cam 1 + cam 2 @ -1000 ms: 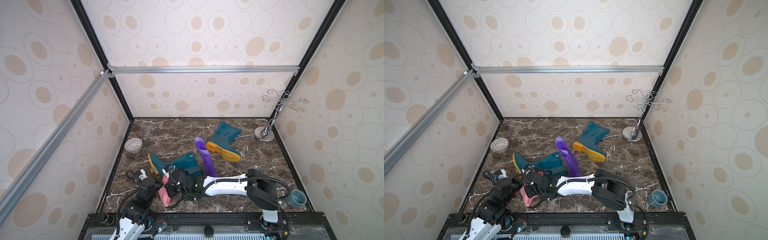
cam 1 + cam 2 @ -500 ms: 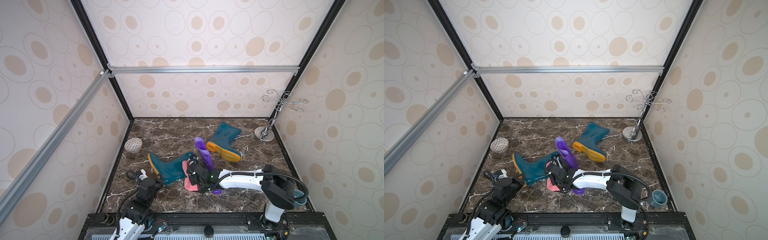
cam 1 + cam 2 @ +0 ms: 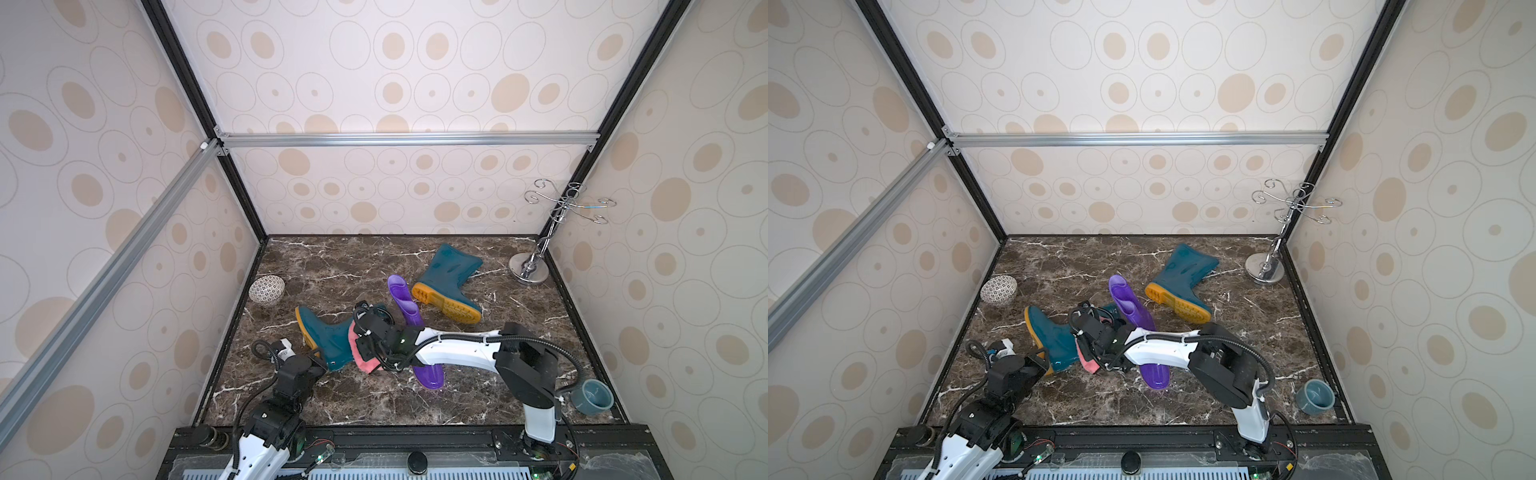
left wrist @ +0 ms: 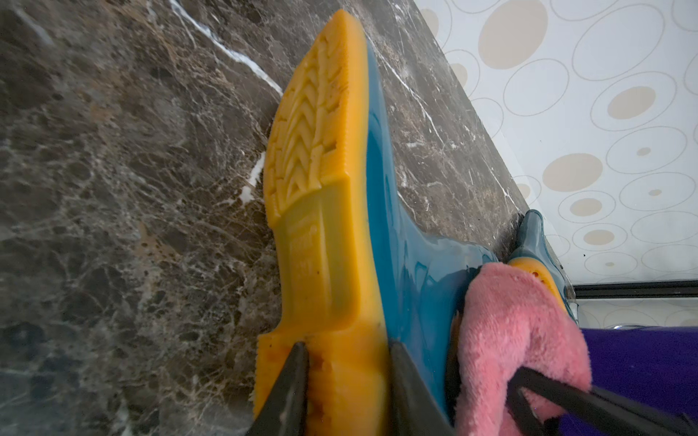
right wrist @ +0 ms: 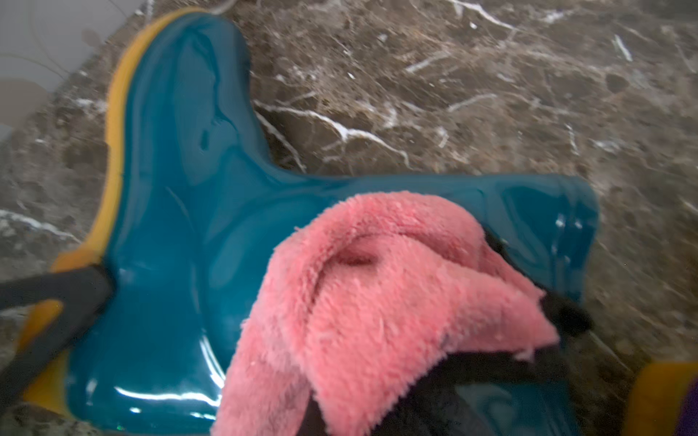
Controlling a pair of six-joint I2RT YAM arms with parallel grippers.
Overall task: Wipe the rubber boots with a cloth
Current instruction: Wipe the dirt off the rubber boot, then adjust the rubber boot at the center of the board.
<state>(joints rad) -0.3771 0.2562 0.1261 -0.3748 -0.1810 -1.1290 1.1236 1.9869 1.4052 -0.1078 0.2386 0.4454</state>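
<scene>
High twin overviews; both wrist close-ups on one teal boot (image 4: 415,264)

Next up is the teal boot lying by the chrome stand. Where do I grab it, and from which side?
Probably the edge of its yellow sole, from the near side. The far teal boot lies on its side with the sole turned toward the robot: a narrow slab the jaws can straddle. Its shaft is wide and points away.
</scene>
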